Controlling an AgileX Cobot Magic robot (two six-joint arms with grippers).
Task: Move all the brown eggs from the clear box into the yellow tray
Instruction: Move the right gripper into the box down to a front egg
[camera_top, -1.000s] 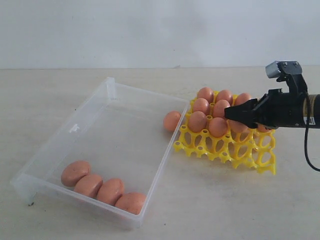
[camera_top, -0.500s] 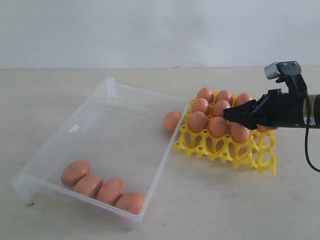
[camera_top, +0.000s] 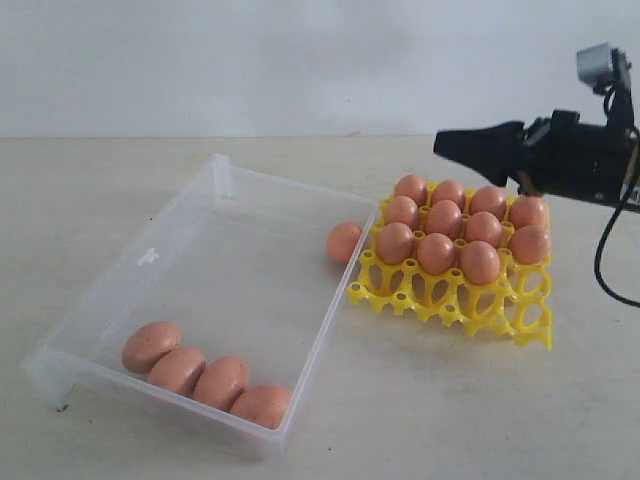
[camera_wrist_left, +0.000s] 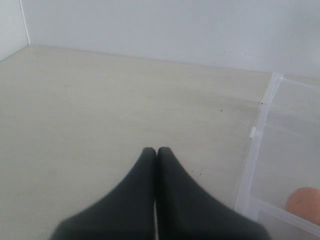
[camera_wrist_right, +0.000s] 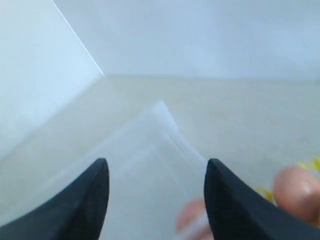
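The clear box (camera_top: 230, 260) lies left of centre with several brown eggs (camera_top: 221, 382) in a row along its near wall. To its right, the yellow tray (camera_top: 500, 310) holds several brown eggs (camera_top: 436, 253) in its back rows; its front cups are bare. One egg (camera_top: 344, 242) lies inside the box's far right corner, near the tray. My right gripper (camera_top: 442, 146) hangs well above the tray, open and holding nothing (camera_wrist_right: 157, 165). My left gripper (camera_wrist_left: 156, 150) is shut and empty over bare table, beside the clear box (camera_wrist_left: 280, 150).
A pale wall stands behind the table. The right arm's cable (camera_top: 603, 262) hangs down at the right edge, past the tray. An egg (camera_wrist_left: 305, 205) shows through the box's corner in the left wrist view.
My right gripper has lifted from low over the tray's right side to well above it, empty. The eggs it was covering now show in their cups. The left gripper has not moved.
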